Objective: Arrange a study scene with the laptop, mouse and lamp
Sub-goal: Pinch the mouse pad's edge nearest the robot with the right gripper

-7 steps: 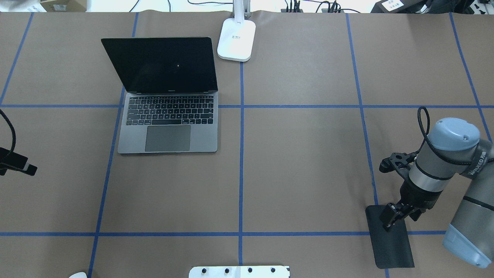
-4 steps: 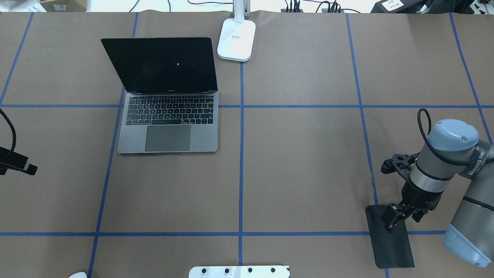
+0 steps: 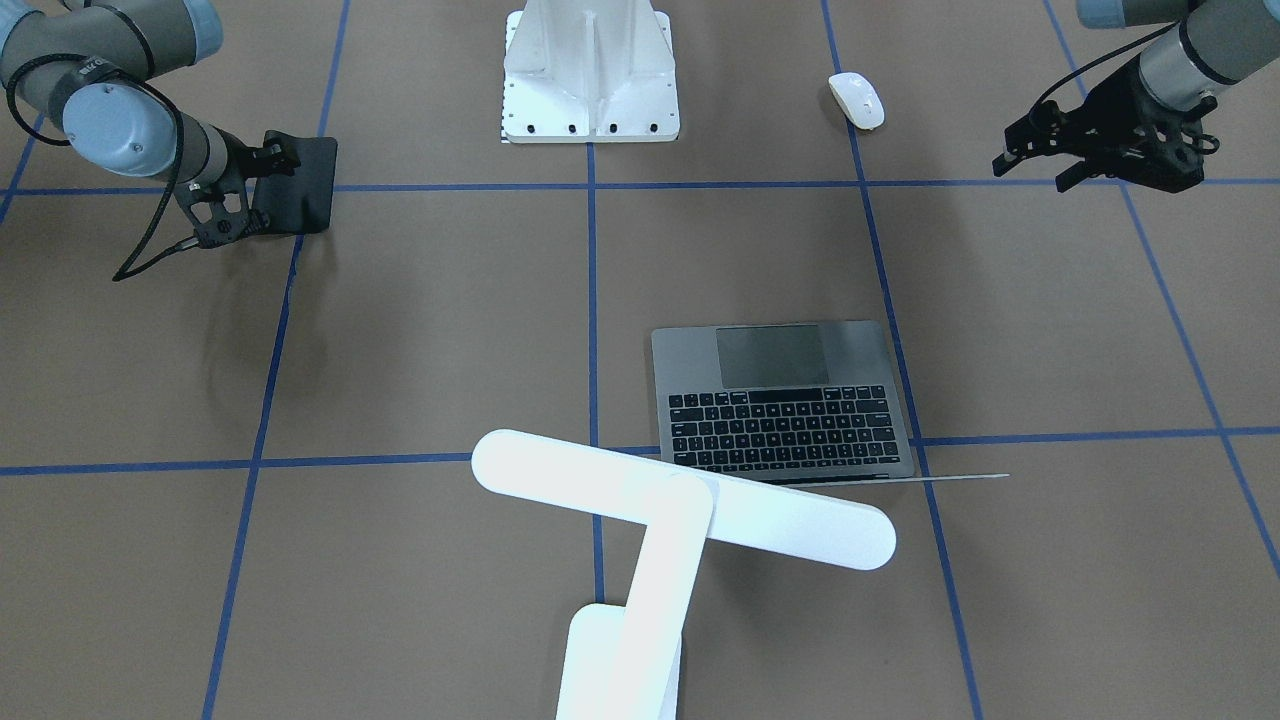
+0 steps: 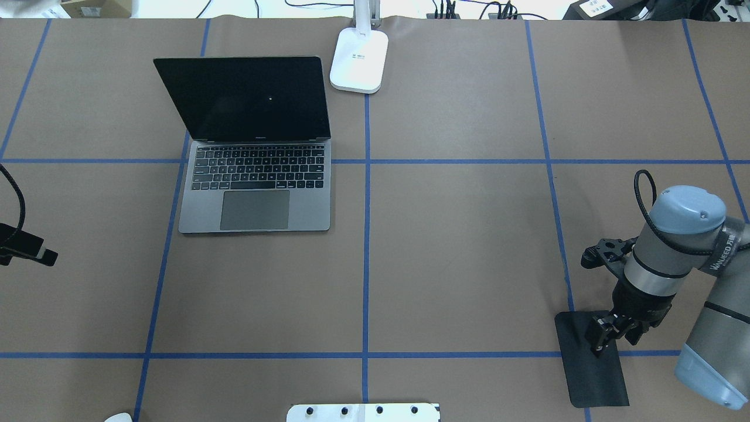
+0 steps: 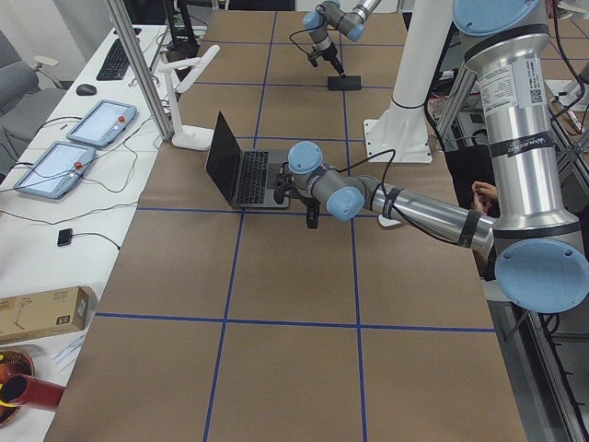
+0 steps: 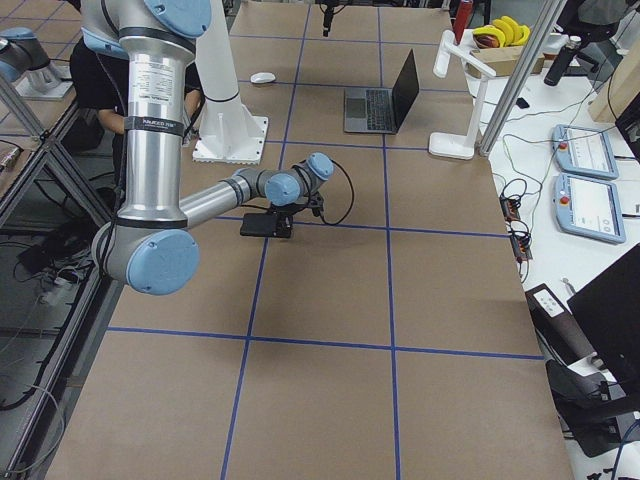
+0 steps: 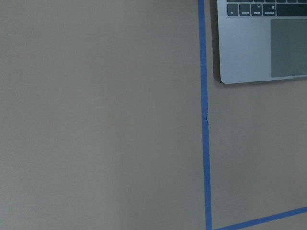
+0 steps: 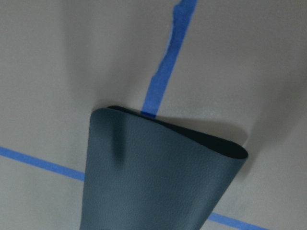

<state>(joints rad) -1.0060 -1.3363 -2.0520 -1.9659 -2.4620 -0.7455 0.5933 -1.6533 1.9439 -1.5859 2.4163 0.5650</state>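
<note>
Right gripper (image 4: 606, 340), lower right overhead: jaws closing on the thin black flexible mat (image 4: 597, 381); the limp sheet could slip out.
Left gripper (image 3: 1032, 170): jaws apart, empty.
Dark-grey metal laptop (image 4: 255, 199): open, upper left.
White bar-headed desk lamp (image 4: 358, 61): just beside it.
Glossy white oval mouse (image 4: 119, 418): bottom-left edge.

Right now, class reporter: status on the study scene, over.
Right hand closing on black mat, far edge curling. Left hand hovering, jaws open. Laptop open, lamp beside it, mouse lying apart. Nothing between left hand and mouse.

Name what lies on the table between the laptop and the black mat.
Nothing stands between the laptop and the black mat: only bare brown table covering crossed by blue tape lines. The overhead view shows this best.
</note>
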